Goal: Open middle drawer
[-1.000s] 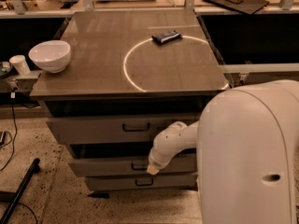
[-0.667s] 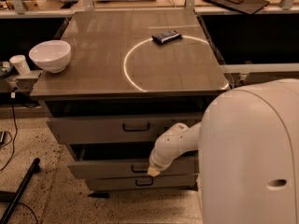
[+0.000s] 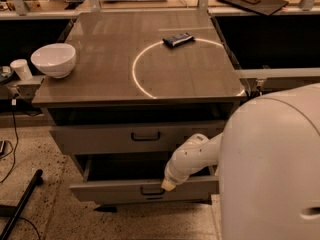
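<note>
The middle drawer point(image 3: 110, 191) is a low grey front, pulled out from the cabinet, with its dark inside showing behind it. Its small dark loop handle point(image 3: 151, 190) sits at the centre of the front. My gripper point(image 3: 168, 185) is at the end of the white arm point(image 3: 192, 159), at the top edge of the drawer front, just right of the handle and touching or almost touching it. The taller top drawer point(image 3: 100, 138) with the bigger handle point(image 3: 145, 136) is above. The lowest drawer is hidden under the middle one.
A white bowl point(image 3: 53, 59) stands at the left edge of the cabinet top point(image 3: 100, 84). A dark flat object point(image 3: 178, 39) lies at the back inside a bright ring. My white body point(image 3: 272, 169) fills the lower right. A black pole point(image 3: 20, 206) and cable lie on the floor at left.
The middle drawer has slid further out toward me, and my gripper and arm have drawn back with it. The top drawer and the objects on the cabinet have not moved.
</note>
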`<state>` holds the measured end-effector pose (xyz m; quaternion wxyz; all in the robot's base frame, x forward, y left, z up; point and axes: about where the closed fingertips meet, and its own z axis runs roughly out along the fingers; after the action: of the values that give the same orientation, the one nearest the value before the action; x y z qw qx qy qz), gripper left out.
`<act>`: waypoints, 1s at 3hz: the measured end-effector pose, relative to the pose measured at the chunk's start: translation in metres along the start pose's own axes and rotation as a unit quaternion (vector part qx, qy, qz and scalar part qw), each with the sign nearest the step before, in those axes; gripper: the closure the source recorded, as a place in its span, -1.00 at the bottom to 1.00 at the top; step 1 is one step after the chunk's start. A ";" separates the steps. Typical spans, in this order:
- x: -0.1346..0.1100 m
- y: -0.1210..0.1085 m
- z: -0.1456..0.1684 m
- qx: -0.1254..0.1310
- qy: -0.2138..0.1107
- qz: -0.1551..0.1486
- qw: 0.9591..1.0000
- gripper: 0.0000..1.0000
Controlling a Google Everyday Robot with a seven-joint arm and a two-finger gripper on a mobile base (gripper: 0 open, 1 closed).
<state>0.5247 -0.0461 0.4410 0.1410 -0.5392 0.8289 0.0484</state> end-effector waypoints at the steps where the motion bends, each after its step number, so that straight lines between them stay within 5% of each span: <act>1: 0.008 0.001 -0.003 0.005 0.005 0.007 1.000 1.00; 3: 0.015 -0.004 -0.012 0.022 0.006 0.014 1.000 1.00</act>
<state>0.5207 -0.0641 0.4481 0.1472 -0.5242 0.8383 0.0292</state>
